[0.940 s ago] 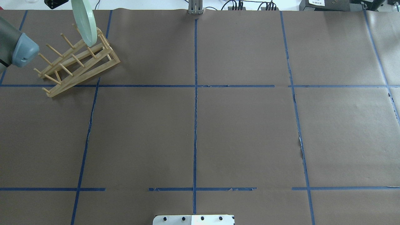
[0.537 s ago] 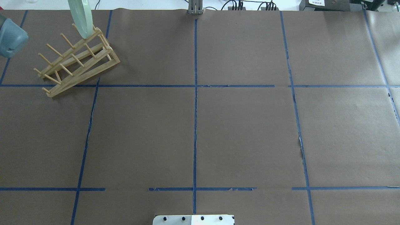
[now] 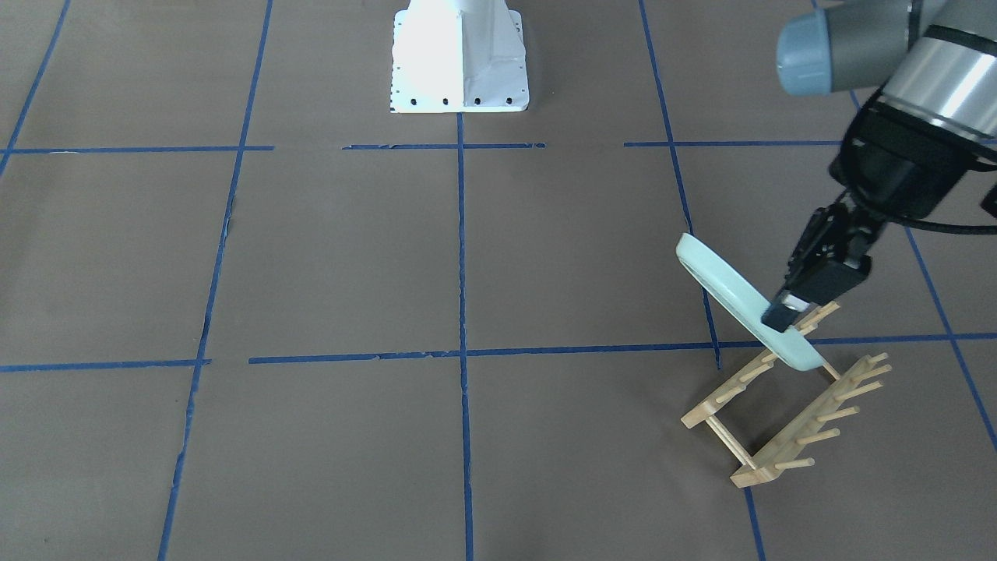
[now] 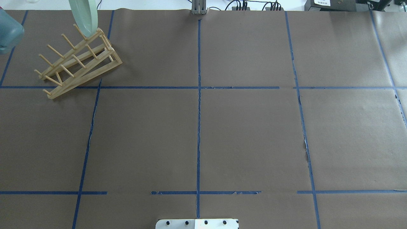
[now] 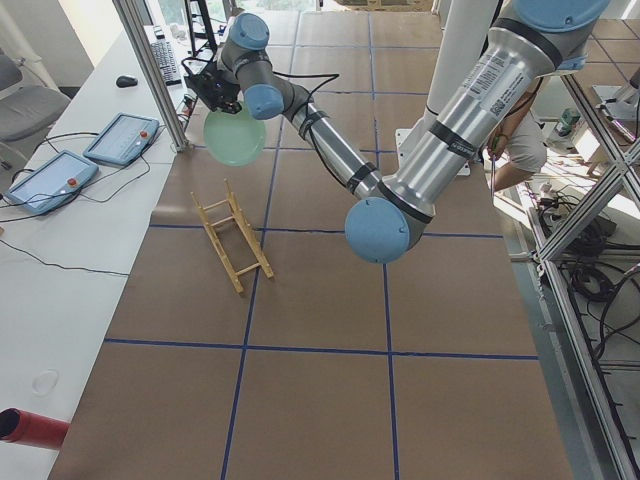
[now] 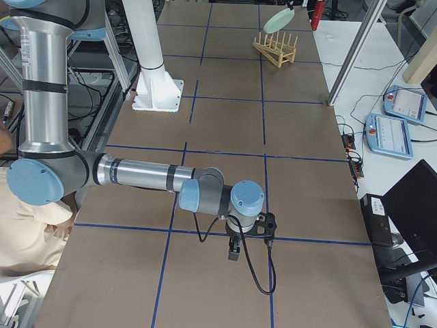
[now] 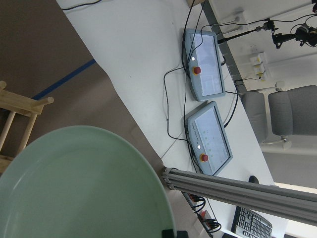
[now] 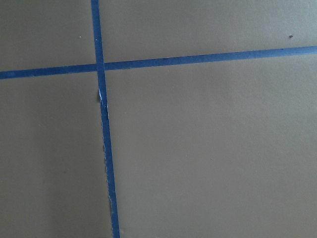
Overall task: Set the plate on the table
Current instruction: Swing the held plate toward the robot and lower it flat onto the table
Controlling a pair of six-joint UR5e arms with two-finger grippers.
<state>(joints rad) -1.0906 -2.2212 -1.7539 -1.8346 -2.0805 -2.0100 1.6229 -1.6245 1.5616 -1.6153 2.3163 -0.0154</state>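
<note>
My left gripper is shut on the rim of the pale mint-green plate and holds it tilted on edge, just above the top end of the wooden peg rack. In the overhead view the plate sits at the far left edge over the rack. The lower left of the left wrist view is filled by the plate. The brown table lies below. My right gripper hangs low over the table in the exterior right view; I cannot tell if it is open or shut.
The white robot base stands at the table's near middle edge. Two teach pendants and cables lie on the white bench beyond the rack. An aluminium post stands close to the plate.
The plate has risen and shifted slightly left, its lower edge lifting off the rack's pegs. The left arm's elbow has pulled further left, nearly out of the overhead view.
</note>
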